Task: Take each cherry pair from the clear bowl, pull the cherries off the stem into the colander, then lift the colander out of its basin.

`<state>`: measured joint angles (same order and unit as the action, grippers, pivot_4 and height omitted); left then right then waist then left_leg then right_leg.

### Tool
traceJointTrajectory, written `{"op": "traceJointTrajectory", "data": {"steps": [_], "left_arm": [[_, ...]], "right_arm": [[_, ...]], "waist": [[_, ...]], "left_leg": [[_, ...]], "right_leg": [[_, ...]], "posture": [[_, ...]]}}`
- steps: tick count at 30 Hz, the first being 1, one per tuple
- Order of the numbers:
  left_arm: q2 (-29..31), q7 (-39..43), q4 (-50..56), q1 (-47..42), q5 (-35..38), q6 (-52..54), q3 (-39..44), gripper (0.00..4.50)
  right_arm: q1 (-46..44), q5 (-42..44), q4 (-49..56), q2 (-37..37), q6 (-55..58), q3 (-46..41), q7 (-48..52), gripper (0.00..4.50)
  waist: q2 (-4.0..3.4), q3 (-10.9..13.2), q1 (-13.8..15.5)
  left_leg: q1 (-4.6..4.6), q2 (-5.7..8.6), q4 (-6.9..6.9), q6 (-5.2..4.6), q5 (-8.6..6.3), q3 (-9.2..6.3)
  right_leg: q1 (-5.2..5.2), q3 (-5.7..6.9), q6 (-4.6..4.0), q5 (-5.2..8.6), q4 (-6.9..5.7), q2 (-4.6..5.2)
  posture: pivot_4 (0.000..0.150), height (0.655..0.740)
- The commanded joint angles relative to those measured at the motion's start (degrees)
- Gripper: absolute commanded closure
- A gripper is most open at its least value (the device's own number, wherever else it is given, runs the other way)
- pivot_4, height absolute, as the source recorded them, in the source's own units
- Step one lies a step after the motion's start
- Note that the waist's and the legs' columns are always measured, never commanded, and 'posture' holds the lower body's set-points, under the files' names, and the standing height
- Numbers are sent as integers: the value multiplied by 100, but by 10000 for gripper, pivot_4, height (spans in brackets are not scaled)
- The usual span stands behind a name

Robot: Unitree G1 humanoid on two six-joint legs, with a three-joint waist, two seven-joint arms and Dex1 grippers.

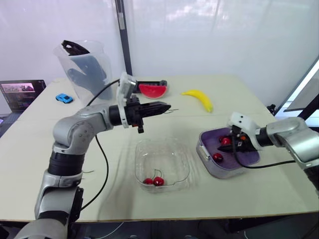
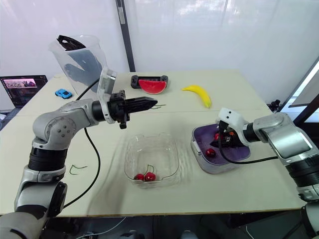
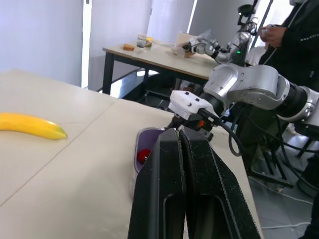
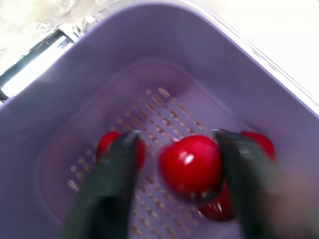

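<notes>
Nearest to the robot stands the clear bowl [image 1: 141, 150], and in it lies one cherry pair [image 1: 153, 181], both fruits joined on their stem. No other fruit is visible in the bowl, so I judge this is the last pair to take. A loose green stem [image 2: 77, 170] lies on the table [image 1: 40, 149] beside the left arm.

A little further, on the robot's right, the purple colander [image 1: 250, 157] sits inside its basin [image 1: 219, 175]. The right gripper [image 2: 224, 140] is low inside the colander. Its two fingers stand apart and a red cherry [image 4: 190, 167] is between them; it seems to touch one finger only, so I think it is let go, not gripped. About three more cherries lie on the perforated bottom around it.

Above the table behind the bowl, the left gripper [image 1: 168, 106] has its fingers pressed together on a thin bare stem [image 2: 158, 105], which sticks out from the tips.

At the far side are a watermelon slice [image 1: 152, 90], a banana [image 1: 199, 98], a blue toy car [image 1: 63, 98] and a clear pitcher [image 1: 84, 67].

So the work looks mostly done. What remains is to drop this stem, strip the last pair, and lift the colander out of the basin.
</notes>
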<state>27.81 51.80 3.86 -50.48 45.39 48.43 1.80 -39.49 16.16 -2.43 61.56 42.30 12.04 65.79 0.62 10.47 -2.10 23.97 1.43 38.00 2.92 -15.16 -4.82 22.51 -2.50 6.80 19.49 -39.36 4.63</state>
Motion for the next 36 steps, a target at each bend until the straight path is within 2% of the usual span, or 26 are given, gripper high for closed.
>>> {"op": "traceJointTrajectory", "data": {"steps": [1, 5, 10, 14, 16, 23, 28, 36], "left_arm": [[75, -40, 224, -18, 4, -74, 152, 45000], [155, -71, 253, 6, 43, -13, 204, 45000], [499, -200, 369, 210, 159, 208, 439, 45000], [995, -268, 546, 683, 207, 412, 800, 45000], [1219, -291, 595, 1024, 230, 488, 977, 45000], [1936, -356, 824, 3043, 208, 749, 1802, 45000], [1949, -428, 800, 4320, -68, 384, 2256, 45000], [1940, -359, -91, 4981, -1126, -974, 2133, 45000]], "right_arm": [[-198, 203, 61, 101, 41, -456, 248, 962], [-418, 564, 130, 172, 259, -815, 565, 352], [-1302, 1921, 600, -207, 1107, -1414, 1038, 352], [-1809, 2456, 905, -696, 1252, -1415, 1098, 352], [-1906, 2457, 978, -888, 1180, -1283, 1067, 352], [-2028, 2374, 824, -1611, 917, -968, 910, 352], [-1858, 2141, 716, -1724, 600, -796, 902, 352], [-1705, 1910, 617, -1893, 416, -816, 527, 352]], "waist": [[0, 0, -3], [0, 0, -16], [-4, 2, -60], [-3, 2, -47], [-3, 1, -39], [-3, 2, -30], [-3, 1, -10], [-4, 1, -8]], "left_leg": [[0, 0, 0, 0, 0, 0], [0, 0, 0, -2, -1, 0], [-1, -5, -5, -2, -1, 1], [-2, -11, -5, -3, -2, -6], [-3, -5, -5, -3, -2, -3], [0, -4, -7, -3, -2, -4], [1, -4, -9, -3, -2, -4], [-1, -4, -13, -1, -2, 0]], "right_leg": [[0, 0, 0, 0, 0, -1], [0, 0, 0, 0, 0, -1], [5, -1, 0, 0, -1, -6], [0, 3, -1, 0, 0, -13], [0, 1, 0, 0, 0, -3], [6, 1, -1, 0, -1, 3], [8, 2, -1, 0, 0, 6], [9, 1, -1, -1, 1, 8]], "posture": [[1500, 7400], [1500, 7400], [1500, 7400], [1500, 7400], [1500, 7400], [1500, 7400], [1500, 7400], [1500, 7400]]}}
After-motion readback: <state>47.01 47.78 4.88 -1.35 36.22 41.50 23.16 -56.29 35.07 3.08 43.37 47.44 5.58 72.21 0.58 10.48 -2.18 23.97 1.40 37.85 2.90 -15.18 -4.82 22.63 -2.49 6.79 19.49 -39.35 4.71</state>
